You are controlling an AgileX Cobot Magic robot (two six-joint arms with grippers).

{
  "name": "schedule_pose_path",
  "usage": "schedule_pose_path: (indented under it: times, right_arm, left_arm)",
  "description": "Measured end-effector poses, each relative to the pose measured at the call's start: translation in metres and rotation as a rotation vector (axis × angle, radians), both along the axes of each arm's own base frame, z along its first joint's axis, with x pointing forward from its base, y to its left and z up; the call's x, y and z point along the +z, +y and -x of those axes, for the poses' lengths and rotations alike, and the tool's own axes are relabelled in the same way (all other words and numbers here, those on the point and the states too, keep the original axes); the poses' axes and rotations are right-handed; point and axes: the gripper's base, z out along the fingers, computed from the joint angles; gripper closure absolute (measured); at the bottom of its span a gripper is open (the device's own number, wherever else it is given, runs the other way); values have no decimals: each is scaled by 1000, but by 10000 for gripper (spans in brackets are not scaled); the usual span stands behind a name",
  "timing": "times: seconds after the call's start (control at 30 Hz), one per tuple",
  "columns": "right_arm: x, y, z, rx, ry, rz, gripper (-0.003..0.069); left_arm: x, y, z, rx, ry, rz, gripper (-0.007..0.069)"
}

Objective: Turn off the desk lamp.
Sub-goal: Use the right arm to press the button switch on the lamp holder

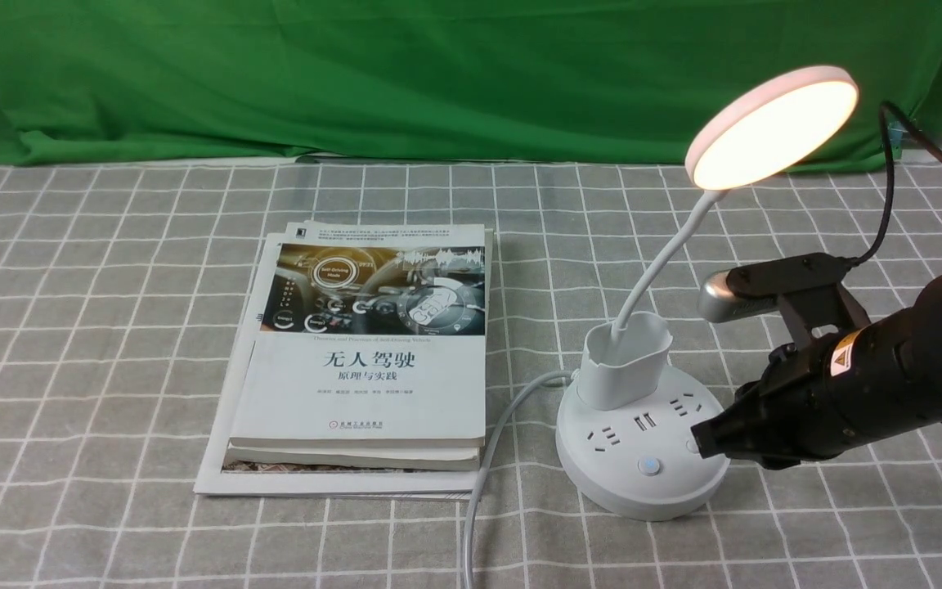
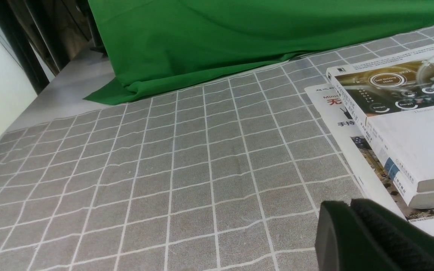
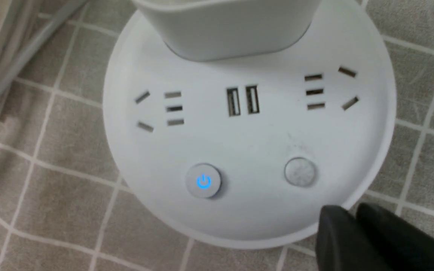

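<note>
Front view: desk lamp (image 1: 772,127) lit, right jaws slightly open and closing, empty at its base (image 1: 641,458) (left jaws clenched, idle), button (image 3: 300,172) press not yet done.

In the front view the right end effector (image 1: 702,439) partly masks the plain button (image 3: 300,172) on the desk lamp (image 1: 602,478), and its arm is cut off at the picture's right edge. The left end effector (image 2: 347,206) appears only as dark fingers cropped at the wrist view's corner. The lamp's cord (image 1: 479,491) runs off the bottom edge. The top book (image 1: 365,360) hides most of the lower books (image 1: 340,454); the small print is illegible.
</note>
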Motion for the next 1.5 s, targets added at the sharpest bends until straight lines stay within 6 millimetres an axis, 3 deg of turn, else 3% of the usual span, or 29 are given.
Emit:
schedule_pose_path:
  times: [0.23, 0.4, 0.63, 0.87, 1.5]
  right_arm:
    - [10, 14, -5, 75, -37, 14, 550]
    - [3, 21, -12, 102, -7, 63, 559]
    - [-6, 23, -17, 109, 10, 83, 628]
    - [-23, 25, -22, 110, 46, 100, 626]
    - [-22, 26, -24, 110, 44, 99, 624]
  left_arm:
    - [0, 0, 0, 0, 0, 1, 606]
    - [0, 0, 0, 0, 0, 1, 606]
    - [0, 0, 0, 0, 0, 1, 606]
    - [0, 0, 0, 0, 0, 1, 606]
    - [0, 0, 0, 0, 0, 1, 606]
